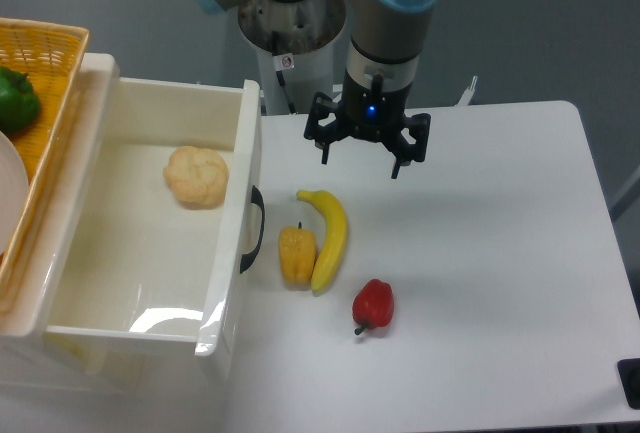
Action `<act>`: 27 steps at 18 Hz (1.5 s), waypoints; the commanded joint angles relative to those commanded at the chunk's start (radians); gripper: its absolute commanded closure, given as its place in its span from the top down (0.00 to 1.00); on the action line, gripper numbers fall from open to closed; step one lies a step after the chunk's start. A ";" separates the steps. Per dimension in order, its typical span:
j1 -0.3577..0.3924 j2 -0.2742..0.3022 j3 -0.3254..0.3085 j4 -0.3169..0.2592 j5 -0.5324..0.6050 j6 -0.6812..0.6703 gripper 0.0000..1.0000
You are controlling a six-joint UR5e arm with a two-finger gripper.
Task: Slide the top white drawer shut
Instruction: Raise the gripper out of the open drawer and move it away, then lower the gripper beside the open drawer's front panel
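Note:
The top white drawer (235,223) stands pulled open at the left, its front panel facing right with a curved black handle (256,228). A pale cauliflower (196,176) lies inside it. My gripper (360,166) hangs above the table to the right of the drawer's far corner, fingers spread open and holding nothing. It is apart from the drawer front and its handle.
A yellow pepper (296,255), a banana (328,236) and a red pepper (373,305) lie on the white table (500,253) just right of the drawer front. A yellow wicker basket (45,63) with a green pepper (15,101) sits on the cabinet top at far left.

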 joint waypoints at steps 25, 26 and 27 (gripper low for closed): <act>-0.051 -0.225 -0.012 0.104 -0.071 -0.123 1.00; -0.063 -0.230 -0.012 0.104 -0.071 -0.124 1.00; -0.066 -0.235 -0.012 0.106 -0.071 -0.124 1.00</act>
